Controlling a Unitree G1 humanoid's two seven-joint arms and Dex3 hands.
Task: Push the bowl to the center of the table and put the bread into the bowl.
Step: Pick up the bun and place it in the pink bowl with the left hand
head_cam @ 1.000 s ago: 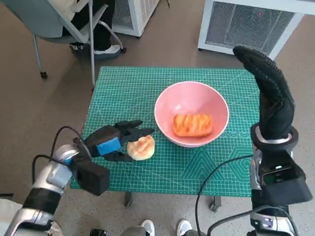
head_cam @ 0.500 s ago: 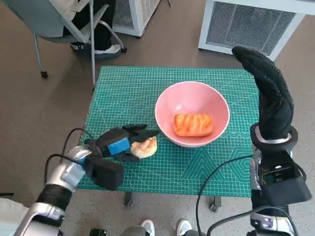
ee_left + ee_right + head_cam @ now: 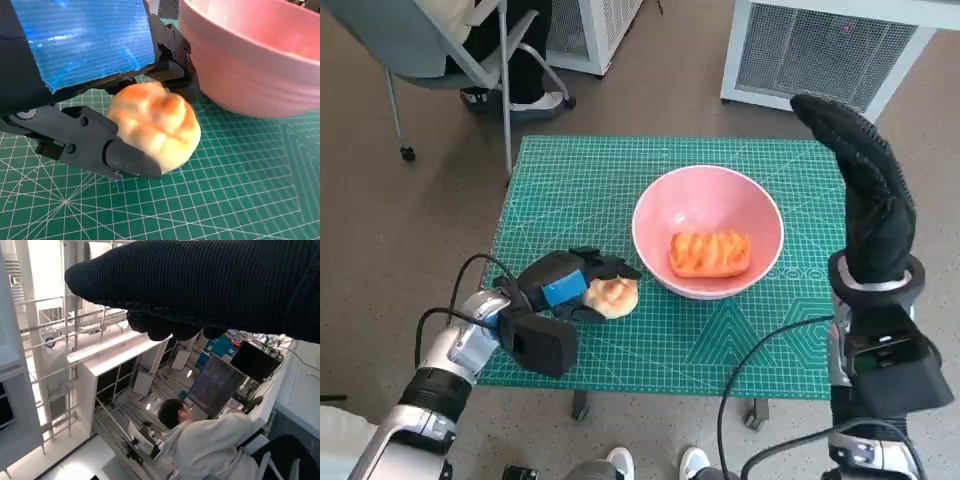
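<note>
Pink bowl (image 3: pixel 708 245) sits near the middle of the table (image 3: pixel 570 180), which is covered by a green cutting mat, and a long glazed pastry (image 3: pixel 710 253) lies inside it. Just beside the bowl's outer wall, on the robot's left, a round bun (image 3: pixel 611 296) rests on the mat. The left hand (image 3: pixel 565 288) wraps round the bun: in the left wrist view its black fingers (image 3: pixel 95 145) press against one side while others curve behind the far side, so the bun is clasped between them but not lifted. The right hand (image 3: pixel 865 195) stands raised at the table's right edge, gloved fingers straight and together, holding nothing. A person in a pale coat (image 3: pixel 210 440) shows in the right wrist view. A chair (image 3: pixel 440 50) stands beyond the table's far left corner.
</note>
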